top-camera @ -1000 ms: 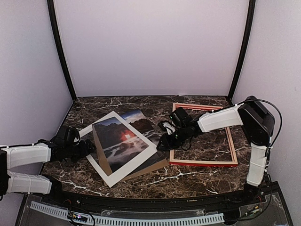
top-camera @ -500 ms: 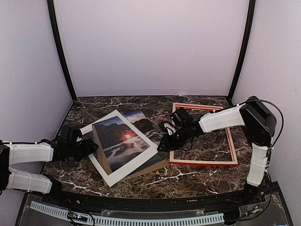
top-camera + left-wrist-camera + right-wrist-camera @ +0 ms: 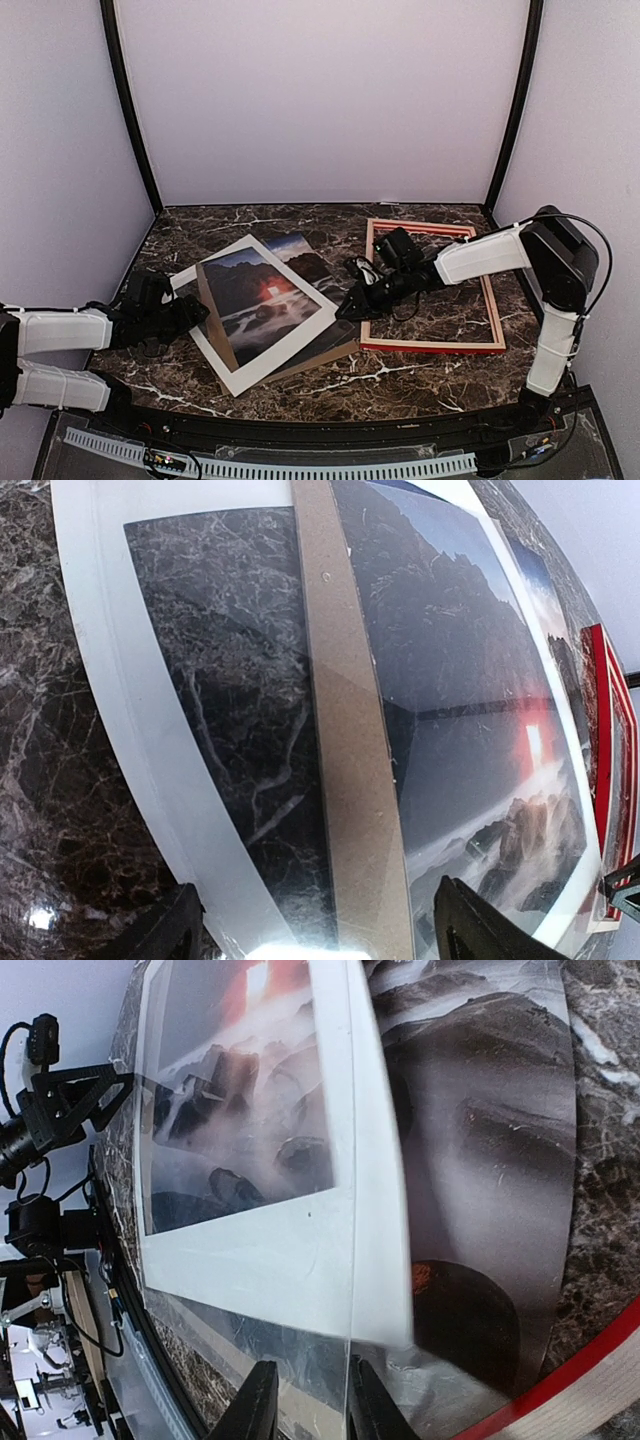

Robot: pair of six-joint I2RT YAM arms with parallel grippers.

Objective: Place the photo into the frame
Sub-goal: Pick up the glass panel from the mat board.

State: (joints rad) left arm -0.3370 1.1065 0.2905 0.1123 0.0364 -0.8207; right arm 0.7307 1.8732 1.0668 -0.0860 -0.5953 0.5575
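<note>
Right end effector (image 3: 350, 307) has narrowed on the stack's right edge over the last second. Fingers are nearly together, but can't tell if it grips the photo (image 3: 302, 252) or the mat board (image 3: 280, 350). Left end effector (image 3: 196, 312) released, jaws wide. Photo unmoved, centre-left on the desk (image 3: 400, 385) and still outside the frame (image 3: 430, 346) — insertion not started.

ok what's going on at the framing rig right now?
Both arms are at the loose stack left of centre: white mat on top, the photo under it, brown backing board lowest. The left claw is open, straddling the mat's left edge. The right claw sits at the stack's right edge, jaws narrowed around a thin edge. Whether it grips is unclear. The frame lies flat on the table to the right, nothing in it yet.
</note>
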